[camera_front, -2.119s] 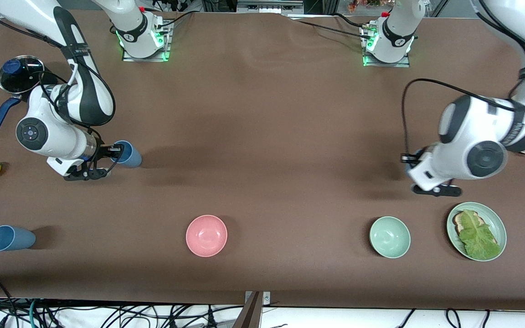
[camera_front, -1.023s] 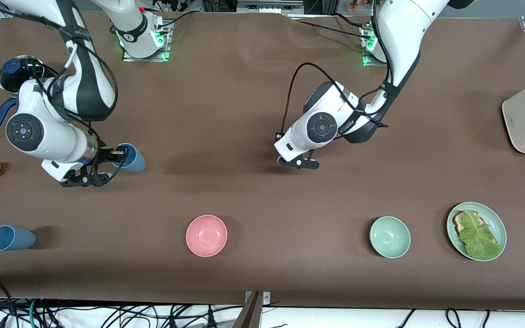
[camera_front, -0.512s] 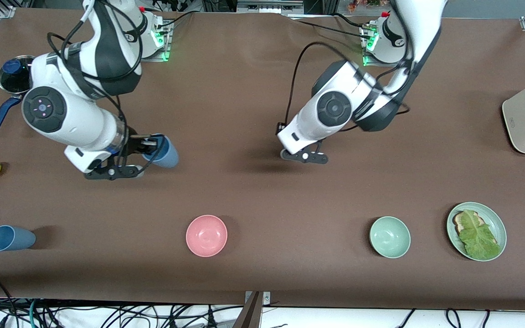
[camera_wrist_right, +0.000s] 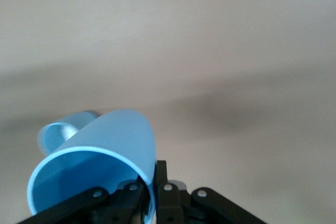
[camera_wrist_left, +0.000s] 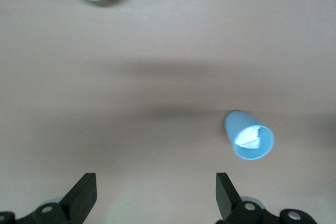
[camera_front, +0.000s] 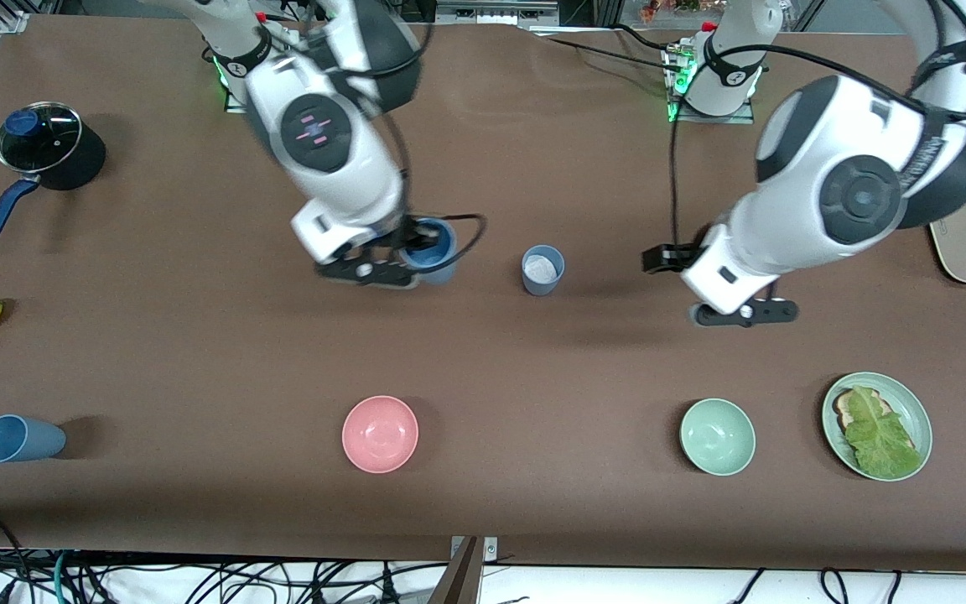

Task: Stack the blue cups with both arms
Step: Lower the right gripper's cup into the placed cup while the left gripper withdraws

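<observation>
Front view: we see the greyer blue cup (camera_front: 542, 270) standing upright mid-table, our landmark here. Half a second ago the left gripper (camera_front: 743, 312) was over that spot; it has now pulled away toward the left arm's end of the table, so we judge the cup set down and released. In the left wrist view the left gripper's fingers (camera_wrist_left: 84, 196) are spread wide with nothing between them, and the greyer cup (camera_wrist_left: 249, 135) sits apart from them. The right gripper (camera_front: 378, 270) has swung in from the right arm's end and hangs just beside the greyer cup, pinching the rim of the mid-blue cup (camera_front: 430, 247); the right wrist view shows its fingers (camera_wrist_right: 137, 195) clamped on that cup's wall (camera_wrist_right: 100, 166). A third blue cup (camera_front: 18, 439) stands well apart, nearer the front camera. Next we expect lowering the held cup into the standing one
</observation>
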You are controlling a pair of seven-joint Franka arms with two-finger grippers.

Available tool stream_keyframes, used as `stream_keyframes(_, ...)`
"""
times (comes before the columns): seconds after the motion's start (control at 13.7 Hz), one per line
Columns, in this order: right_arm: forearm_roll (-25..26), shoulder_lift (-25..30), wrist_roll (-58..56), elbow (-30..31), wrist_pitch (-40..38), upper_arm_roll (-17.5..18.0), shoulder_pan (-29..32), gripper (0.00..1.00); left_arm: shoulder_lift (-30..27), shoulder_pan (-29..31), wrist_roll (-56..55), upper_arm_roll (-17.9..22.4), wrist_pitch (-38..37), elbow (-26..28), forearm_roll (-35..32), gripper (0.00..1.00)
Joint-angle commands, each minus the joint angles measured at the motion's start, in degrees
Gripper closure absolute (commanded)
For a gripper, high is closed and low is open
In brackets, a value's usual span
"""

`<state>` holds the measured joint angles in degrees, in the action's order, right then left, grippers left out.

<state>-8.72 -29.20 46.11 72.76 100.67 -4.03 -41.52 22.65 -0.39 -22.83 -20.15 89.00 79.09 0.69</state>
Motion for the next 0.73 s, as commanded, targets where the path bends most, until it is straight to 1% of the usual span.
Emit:
stream_keyframes(0.0, -0.4, -6.6, 9.8, -8.2, 3.5, -0.8, -5.8, 1.0, -1.9, 3.9, 7.2, -0.8, -2.8, -1.1, -1.5, 0.0)
stream_keyframes(0.15, -0.2, -9.2, 12.9, -9.0, 8.0, -0.9, -8.3, 1.0, -3.7, 6.4, 11.8, -0.2, -5.8, -1.1, -1.5, 0.0)
stream_keyframes(0.29, -0.1, -10.8, 13.0, -9.0, 10.1, -0.9, -9.1, 1.0, -5.3, 10.4, 15.9, -0.1, -7.3, -1.0, -1.5, 0.0)
stream_keyframes(0.37, -0.1, -11.3, 13.0, -9.0, 10.4, -0.9, -9.3, 1.0, -6.6, 10.1, 20.1, 2.1, -7.2, -0.3, -1.4, 0.0)
stream_keyframes(0.51, 0.1, -11.5, 13.1, -8.5, 10.2, -0.9, -10.2, 1.0, -7.6, 5.1, 27.7, 11.0, -6.5, 0.7, -1.2, 0.0)
stream_keyframes(0.58, 0.0, -11.5, 13.6, -8.4, 9.8, -0.9, -10.6, 1.0, -9.6, 2.3, 29.6, 14.6, -4.5, 3.1, -1.2, 0.0)
stream_keyframes(0.66, 0.1, -11.5, 14.4, -8.4, 9.7, -0.9, -11.2, 1.0, -11.4, 1.5, 29.4, 16.1, -2.4, 4.7, -1.2, 0.0)
